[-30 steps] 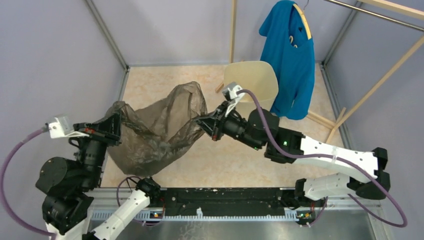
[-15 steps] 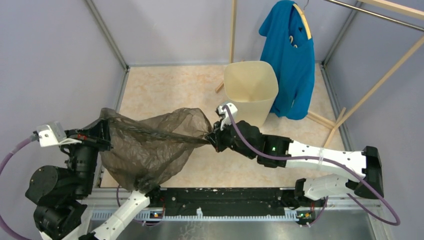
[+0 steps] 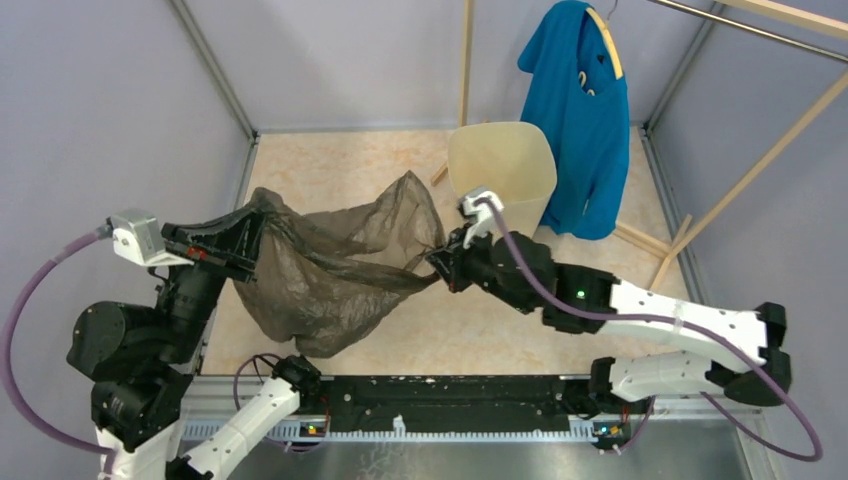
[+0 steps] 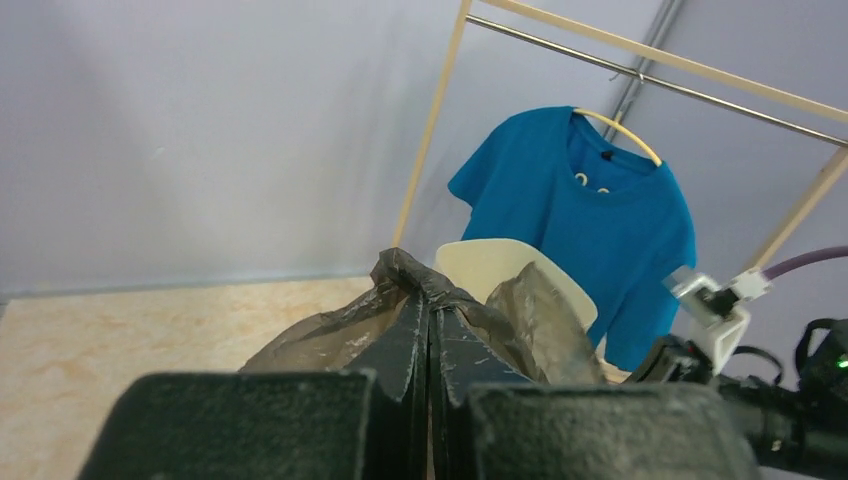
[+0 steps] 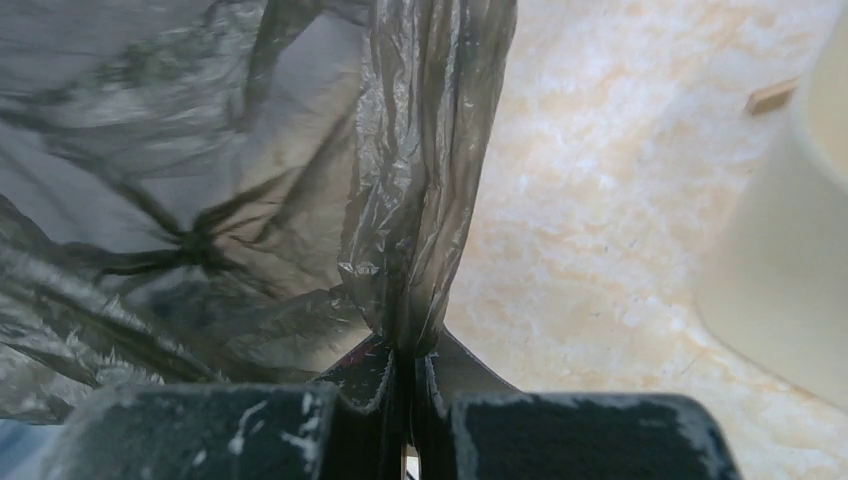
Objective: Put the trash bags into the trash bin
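The trash bag (image 3: 330,265), thin dark brownish-grey film, hangs stretched between both grippers above the floor. My left gripper (image 3: 252,232) is shut on the bag's left edge; in the left wrist view the film (image 4: 520,315) bunches over the closed gripper (image 4: 430,310). My right gripper (image 3: 438,258) is shut on the bag's right edge; in the right wrist view the film (image 5: 200,200) rises from the closed gripper (image 5: 408,350). The cream-beige trash bin (image 3: 502,175) stands upright just behind and right of the right gripper, its wall also in the right wrist view (image 5: 800,280) and its rim in the left wrist view (image 4: 490,268).
A blue T-shirt (image 3: 580,120) hangs on a hanger from a wooden rack (image 3: 760,160) right of the bin. Grey walls enclose the beige floor (image 3: 330,170). The end of the rack's wooden foot sticks out from behind the bin.
The left gripper has moved up and the right gripper down, both toward the bin with the bag; the bag's upper edge has lifted and billowed, and the right gripper is now closer to the bin wall.
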Tool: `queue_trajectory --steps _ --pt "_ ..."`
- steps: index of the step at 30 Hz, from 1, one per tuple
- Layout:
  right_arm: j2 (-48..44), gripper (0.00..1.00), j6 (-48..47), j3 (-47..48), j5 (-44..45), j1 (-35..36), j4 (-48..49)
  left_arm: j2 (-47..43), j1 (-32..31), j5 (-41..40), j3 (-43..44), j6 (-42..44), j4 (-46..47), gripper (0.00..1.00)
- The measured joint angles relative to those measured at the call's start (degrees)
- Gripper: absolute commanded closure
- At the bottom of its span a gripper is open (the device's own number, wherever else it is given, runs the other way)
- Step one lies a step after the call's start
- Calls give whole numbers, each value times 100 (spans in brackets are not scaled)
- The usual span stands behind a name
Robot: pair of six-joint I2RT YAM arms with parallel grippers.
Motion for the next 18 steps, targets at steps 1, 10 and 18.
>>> queue_trajectory --steps 1,10,18 --pt "-151 100 -31 11 50 0 2 24 0 92 -57 -20 142 100" --pt "-1480 100 229 -1211 422 -310 249 -144 0 -389 -1781 -503 87 100" --pt "-1290 87 282 -1491 116 -337 -227 -205 0 66 -1648 -616 -229 100"
